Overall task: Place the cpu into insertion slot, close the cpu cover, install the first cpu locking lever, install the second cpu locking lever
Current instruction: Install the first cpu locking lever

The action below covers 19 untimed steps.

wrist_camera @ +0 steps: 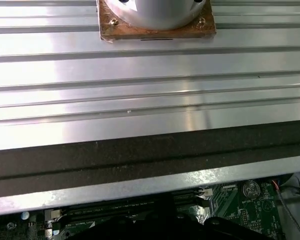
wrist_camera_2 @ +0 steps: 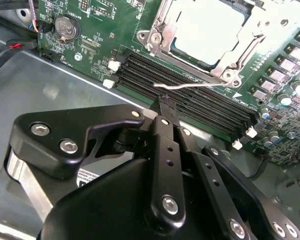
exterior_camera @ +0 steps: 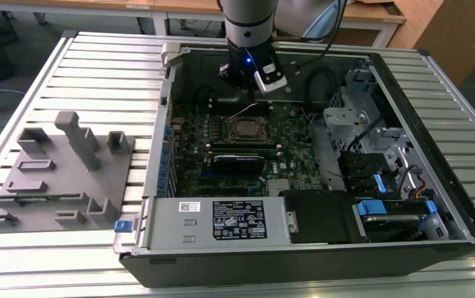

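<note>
An open case [exterior_camera: 303, 267] lies on its side on a slatted metal tabletop [exterior_camera: 96, 68], with its board [exterior_camera: 291, 146] facing up. The arm comes down from the far side. The end effector [exterior_camera: 248, 92] hangs over the far part of the board, just beyond the socket [exterior_camera: 248, 129].

In the second wrist view its fingers [wrist_camera_2: 164, 130] are pressed together at the tip. The tip is just beside the free end of a thin wire lever [wrist_camera_2: 190, 87] — whether it touches the lever I cannot tell. The lever runs out from the socket's corner across the black memory slots [wrist_camera_2: 200, 107], standing clear of the socket frame.

The cpu [wrist_camera_2: 207, 22] sits in the socket, its pale top showing through the window of the cover [wrist_camera_2: 157, 30]. The cover lies flat around it. A round battery [wrist_camera_2: 66, 27] sits on the board, well apart from the socket.

On the exterior view's left of the case, a grey fixture [exterior_camera: 55, 167] with upright posts stands on the tabletop, well apart from the arm. At the near end of the case lies a power supply [exterior_camera: 179, 223] with a black label. Drive bays with blue tabs [exterior_camera: 386, 208] are on the exterior view's near right.

The first wrist view looks across the tabletop's slats and the case's dark wall [wrist_camera: 140, 155] — a strip of the board shows past the wall.
</note>
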Available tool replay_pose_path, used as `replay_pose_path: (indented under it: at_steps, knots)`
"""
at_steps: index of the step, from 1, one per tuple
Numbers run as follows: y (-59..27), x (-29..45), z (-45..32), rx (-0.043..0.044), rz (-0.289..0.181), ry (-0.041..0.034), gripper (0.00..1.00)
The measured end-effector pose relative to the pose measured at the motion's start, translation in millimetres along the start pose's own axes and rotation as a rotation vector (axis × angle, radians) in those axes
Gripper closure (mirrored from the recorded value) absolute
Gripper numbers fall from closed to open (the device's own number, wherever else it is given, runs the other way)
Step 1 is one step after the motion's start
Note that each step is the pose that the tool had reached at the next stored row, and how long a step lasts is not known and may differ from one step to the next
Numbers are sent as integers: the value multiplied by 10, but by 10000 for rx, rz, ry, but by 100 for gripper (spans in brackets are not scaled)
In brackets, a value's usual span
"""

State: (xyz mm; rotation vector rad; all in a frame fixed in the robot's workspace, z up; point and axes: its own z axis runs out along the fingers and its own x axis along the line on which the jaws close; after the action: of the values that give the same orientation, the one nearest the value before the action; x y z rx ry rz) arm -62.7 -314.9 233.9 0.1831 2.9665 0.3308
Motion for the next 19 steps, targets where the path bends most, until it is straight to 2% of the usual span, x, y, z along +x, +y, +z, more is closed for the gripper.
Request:
replay_pose_path:
  at_steps: [12,19]
  knots:
    - [-55,5,-12,10,-9,-29,89]
    - [-83,40,2,4,-18,-75,89]
